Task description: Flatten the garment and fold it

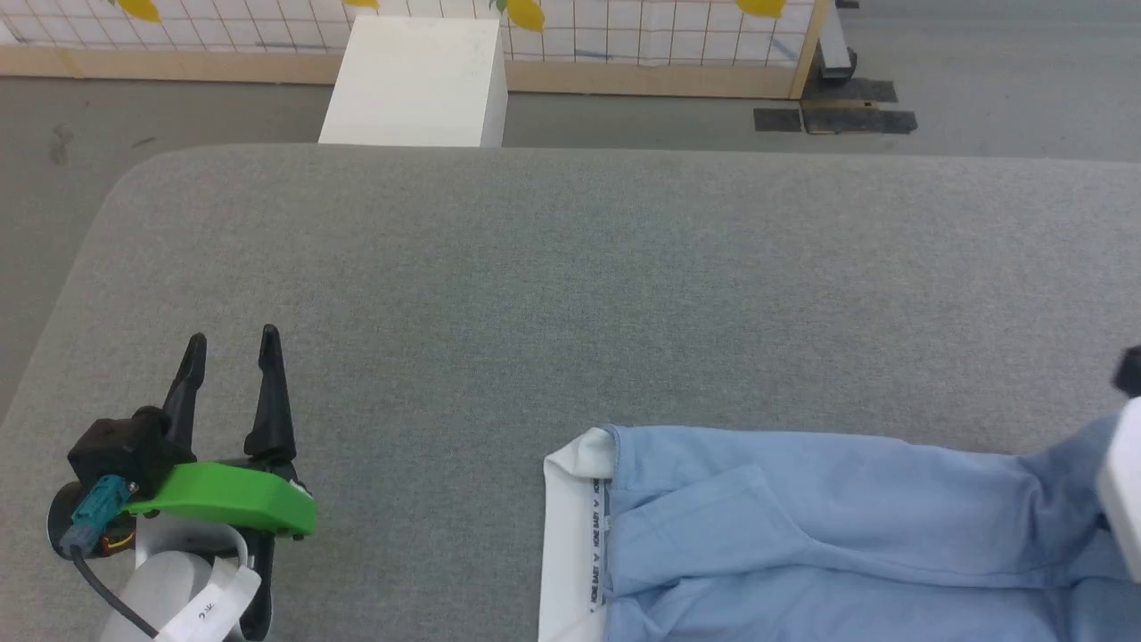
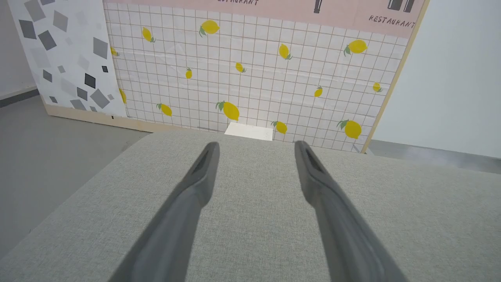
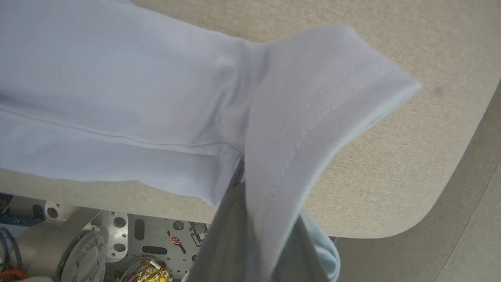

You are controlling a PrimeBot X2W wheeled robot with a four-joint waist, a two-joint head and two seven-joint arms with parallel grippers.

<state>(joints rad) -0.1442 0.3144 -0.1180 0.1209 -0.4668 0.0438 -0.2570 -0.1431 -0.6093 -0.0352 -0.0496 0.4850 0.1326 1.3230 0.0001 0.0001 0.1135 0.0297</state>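
We see left gripper [image 1: 233, 337] low at the robot's left, fingers pointing away from the body, jaws spread wide with nothing between them, over bare table [image 1: 535, 267]. Right gripper [image 3: 239, 176] is pinched tight on trousers [image 1: 802, 517] at a stitched hem edge. The cloth drapes over both fingers, so we can't see the tips. Right arm comes in at the head view's right edge, its wrist looking down past the table's rounded corner. Trousers lie on the table's near side, right of centre, well apart from left gripper. We read their long axis as left-right: white waistband [image 1: 566, 535] points left, the gripped end lies right, bunched in folds.
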